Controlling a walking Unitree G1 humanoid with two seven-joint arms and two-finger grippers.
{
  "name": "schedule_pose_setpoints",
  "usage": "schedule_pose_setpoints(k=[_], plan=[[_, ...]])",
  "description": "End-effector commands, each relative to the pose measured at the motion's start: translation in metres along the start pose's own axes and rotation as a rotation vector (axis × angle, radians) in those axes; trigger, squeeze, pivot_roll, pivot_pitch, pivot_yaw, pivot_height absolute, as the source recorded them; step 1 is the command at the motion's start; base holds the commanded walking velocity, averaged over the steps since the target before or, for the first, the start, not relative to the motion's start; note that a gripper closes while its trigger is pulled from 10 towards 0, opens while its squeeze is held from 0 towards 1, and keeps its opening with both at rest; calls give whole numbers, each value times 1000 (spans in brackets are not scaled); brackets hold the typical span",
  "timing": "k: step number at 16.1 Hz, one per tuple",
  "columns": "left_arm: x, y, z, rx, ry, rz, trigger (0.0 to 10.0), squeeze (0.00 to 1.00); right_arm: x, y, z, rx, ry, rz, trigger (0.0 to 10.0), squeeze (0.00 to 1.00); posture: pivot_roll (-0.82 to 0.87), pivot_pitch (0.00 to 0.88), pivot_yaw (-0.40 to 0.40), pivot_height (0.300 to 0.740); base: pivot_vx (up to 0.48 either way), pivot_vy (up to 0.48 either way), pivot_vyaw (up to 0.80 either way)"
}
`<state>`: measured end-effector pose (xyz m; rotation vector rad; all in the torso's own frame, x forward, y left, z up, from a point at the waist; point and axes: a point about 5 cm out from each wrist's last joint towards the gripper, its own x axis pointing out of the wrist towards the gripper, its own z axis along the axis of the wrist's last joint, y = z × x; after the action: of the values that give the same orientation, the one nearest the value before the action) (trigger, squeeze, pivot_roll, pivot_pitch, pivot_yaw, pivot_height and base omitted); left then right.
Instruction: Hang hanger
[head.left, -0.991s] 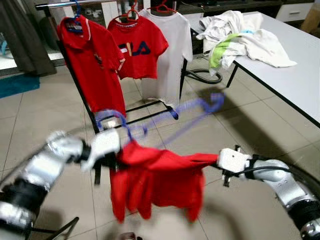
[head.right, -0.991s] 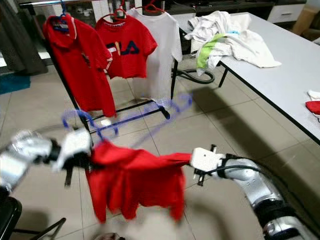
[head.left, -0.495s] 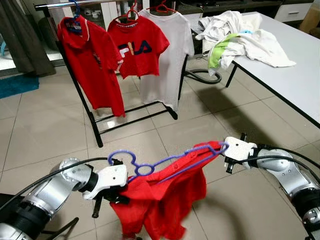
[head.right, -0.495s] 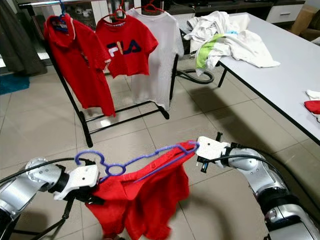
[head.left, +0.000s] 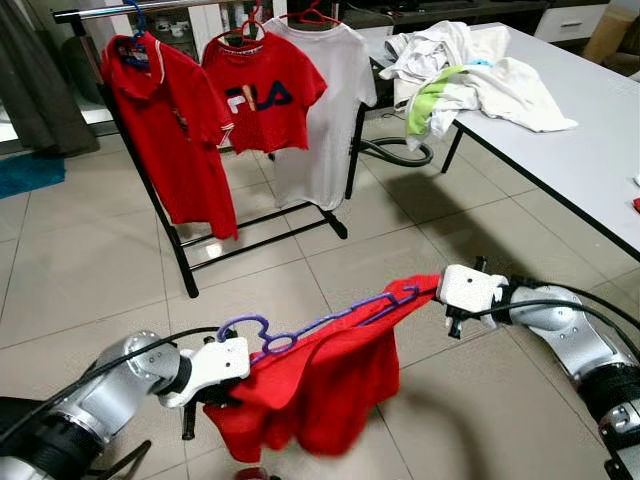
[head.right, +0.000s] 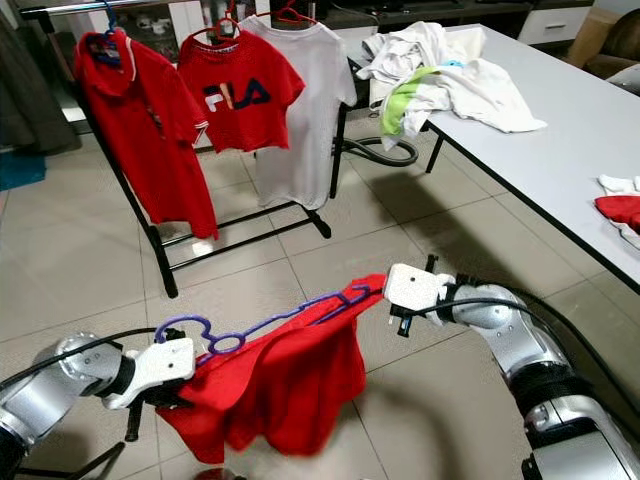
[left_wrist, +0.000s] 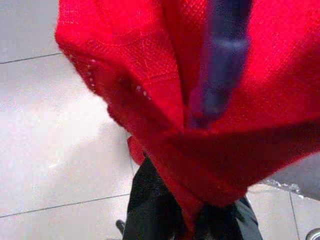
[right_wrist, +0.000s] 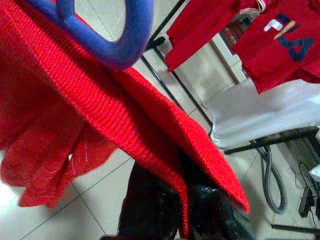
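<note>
The purple hanger (head.left: 320, 322), draped with a red shirt (head.left: 320, 385), stretches lengthwise between the left gripper (head.left: 215, 405) and right gripper (head.left: 450, 312), both clamped on shirt fabric, well short of the clothes rack (head.left: 160, 170) ahead. The rack holds three hung shirts; the hook end lies nearest the left gripper.

Silver arms, white wrists, black cables

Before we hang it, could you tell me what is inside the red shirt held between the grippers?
A purple hanger runs through the red shirt; its hook sticks out, its lower part is covered.
</note>
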<state>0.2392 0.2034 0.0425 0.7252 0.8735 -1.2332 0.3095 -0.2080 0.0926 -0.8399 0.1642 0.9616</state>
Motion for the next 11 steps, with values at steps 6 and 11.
schedule_pose_setpoints(k=[6, 11], plan=[[2, 4, -47, -110, 318, 21, 0, 0, -12, -44, 30, -44, -67, -111, 0, 0, 23, 0, -2, 740, 0, 0, 0], [-19, 38, -56, -47, 486, 253, 0, 0, -7, -45, 46, -102, -74, -109, 0, 0, 27, 0, -12, 740, 0, 0, 0]])
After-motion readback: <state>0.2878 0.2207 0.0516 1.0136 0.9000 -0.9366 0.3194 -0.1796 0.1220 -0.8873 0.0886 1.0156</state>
